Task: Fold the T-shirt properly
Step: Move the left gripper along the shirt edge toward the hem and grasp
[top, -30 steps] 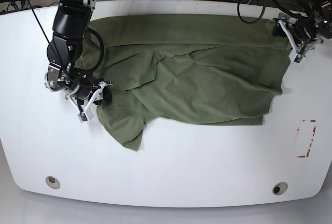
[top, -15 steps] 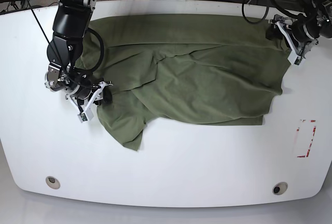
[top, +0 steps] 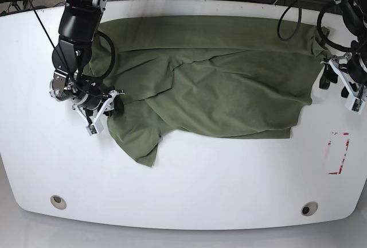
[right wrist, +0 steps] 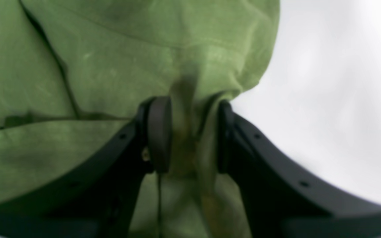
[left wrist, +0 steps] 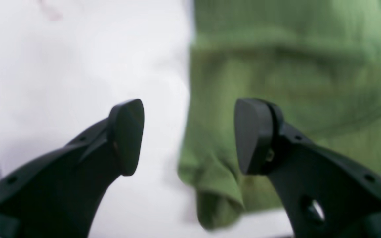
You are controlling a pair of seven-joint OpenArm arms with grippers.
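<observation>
The olive-green T-shirt (top: 218, 81) lies crumpled across the white table (top: 189, 185), with one flap hanging toward the front left. My right gripper (top: 112, 107) is at its left edge. In the right wrist view this gripper (right wrist: 190, 135) is shut on a bunched fold of the T-shirt (right wrist: 111, 49). My left gripper (top: 335, 84) hovers at the shirt's right edge. In the left wrist view it (left wrist: 190, 137) stands open, and the hem of the T-shirt (left wrist: 293, 66) runs between its fingers, with one pad over cloth and the other over bare table.
A red-and-white marker (top: 338, 153) is stuck on the table at the right. Two round holes (top: 57, 202) (top: 309, 208) sit near the front edge. Black cables (top: 275, 1) hang at the back right.
My left gripper has moved from the shirt's back right corner toward the front along its right edge. The right gripper and the shirt have stayed still.
</observation>
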